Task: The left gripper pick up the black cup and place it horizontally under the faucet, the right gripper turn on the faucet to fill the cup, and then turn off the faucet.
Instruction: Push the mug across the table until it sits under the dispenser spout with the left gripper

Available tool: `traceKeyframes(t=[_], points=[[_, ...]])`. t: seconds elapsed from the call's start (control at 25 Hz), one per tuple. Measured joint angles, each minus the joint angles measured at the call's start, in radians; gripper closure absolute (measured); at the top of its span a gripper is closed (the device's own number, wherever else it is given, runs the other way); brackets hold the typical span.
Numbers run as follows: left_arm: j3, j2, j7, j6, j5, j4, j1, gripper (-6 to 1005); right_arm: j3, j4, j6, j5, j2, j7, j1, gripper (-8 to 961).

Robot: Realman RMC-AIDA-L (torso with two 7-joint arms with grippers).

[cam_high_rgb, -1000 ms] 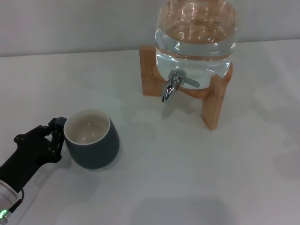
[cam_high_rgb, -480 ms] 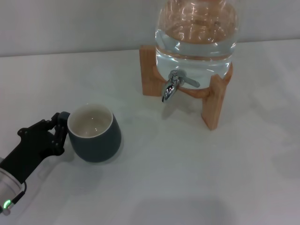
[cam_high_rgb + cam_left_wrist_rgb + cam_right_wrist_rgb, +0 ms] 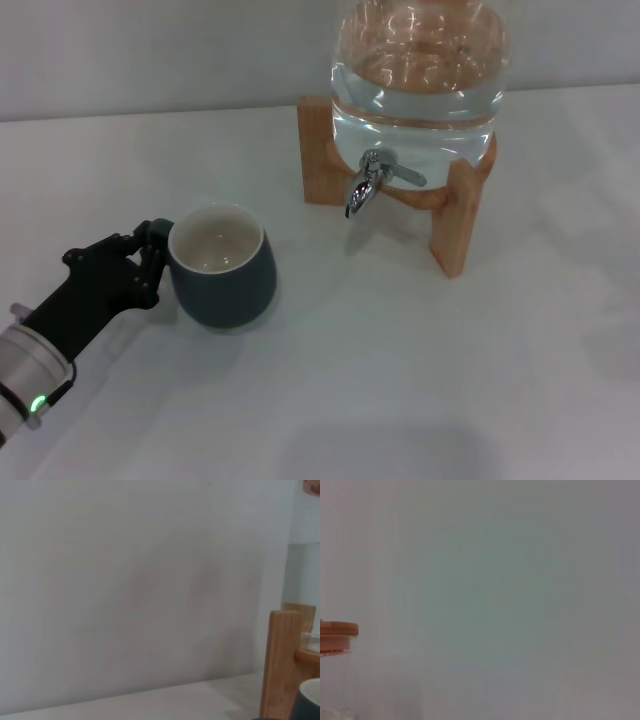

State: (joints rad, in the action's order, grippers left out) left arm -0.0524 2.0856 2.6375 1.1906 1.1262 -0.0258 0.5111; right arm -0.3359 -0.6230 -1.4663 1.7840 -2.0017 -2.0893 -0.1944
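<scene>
Since the earlier frames the squat dark blue-black ceramic cup with the cream-white inside (image 3: 222,267) and the black multi-jointed left tool (image 3: 150,262) have shifted together, right and slightly up in the head view, closer to the small chrome faucet (image 3: 368,183).

Cup sits upright at left-centre of the head view, mouth up, on the white surface (image 3: 420,380). No water visible inside. It is lower left of the faucet spout, not under it, clearly apart from the stand.

Left tool comes in from the lower left corner on a white cylindrical arm with a small green light (image 3: 37,403). Its fingers are clenched on the cup's left side, where the small handle sits. Handle itself is mostly hidden by the fingers.

Faucet is at upper centre of the head view, lever angled right, spout curving down-left. It is fitted to a clear glass water jar (image 3: 420,70) resting in a wooden stand (image 3: 462,215).

Left wrist view: plain wall, a wooden stand leg (image 3: 281,665) at the right edge, a sliver of the cup rim (image 3: 309,700) in the lower right corner.

Right wrist view: blank wall and a wooden lid edge (image 3: 337,630) at mid-left. Right tool shows in no view.
</scene>
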Motion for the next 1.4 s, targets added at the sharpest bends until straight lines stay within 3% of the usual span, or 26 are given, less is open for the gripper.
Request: traceKeyframes(t=[1.4], points=[[-0.003, 0.001, -0.002, -0.175, -0.093, -0.094, 0.119, 870, -0.011, 0.014, 0.0, 0.0, 0.0, -0.005, -0.011, 112]])
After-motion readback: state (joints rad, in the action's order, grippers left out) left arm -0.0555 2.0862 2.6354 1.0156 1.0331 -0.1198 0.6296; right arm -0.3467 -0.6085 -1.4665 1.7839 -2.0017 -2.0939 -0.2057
